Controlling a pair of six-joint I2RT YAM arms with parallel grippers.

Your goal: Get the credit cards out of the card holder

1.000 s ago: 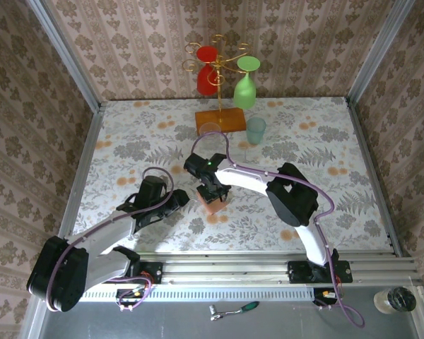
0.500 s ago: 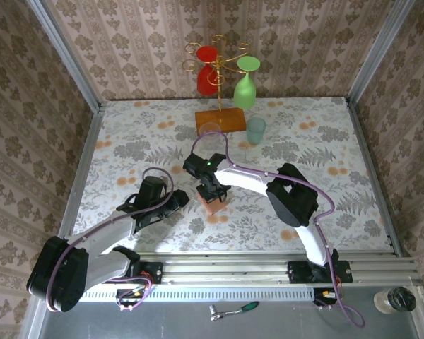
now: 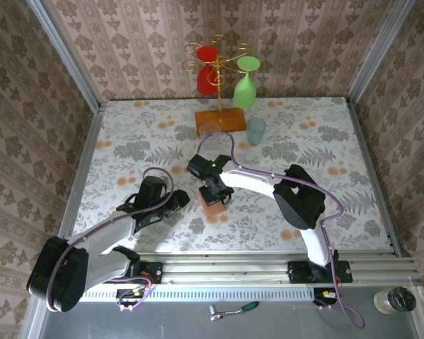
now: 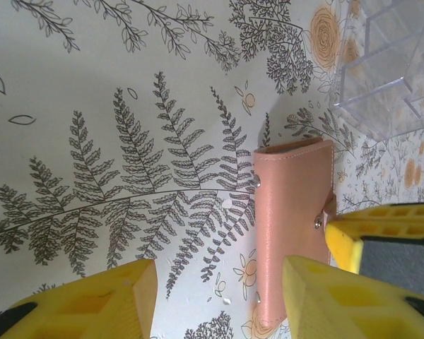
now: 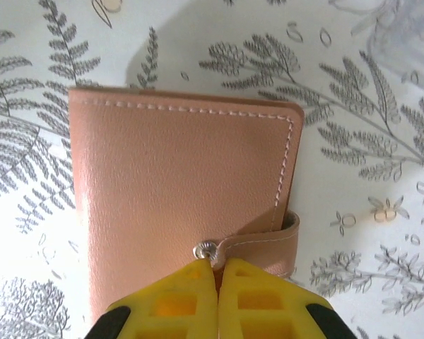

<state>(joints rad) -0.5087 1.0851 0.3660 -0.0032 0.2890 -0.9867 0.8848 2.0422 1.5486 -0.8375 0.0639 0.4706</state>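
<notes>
The card holder (image 5: pixel 184 191) lies flat and closed on the worktop (image 3: pixel 127 141), its strap fastened over one edge. The right claw (image 5: pixel 216 267) is closed with its tips together at the holder's snap stud, though whether they pinch the strap cannot be told. The left claw (image 4: pixel 219 300) stands open at the holder's long edge. Treat the holder as light, soft and likely to slide: steady the cover and pull at the strap tab, not the smooth face.
</notes>
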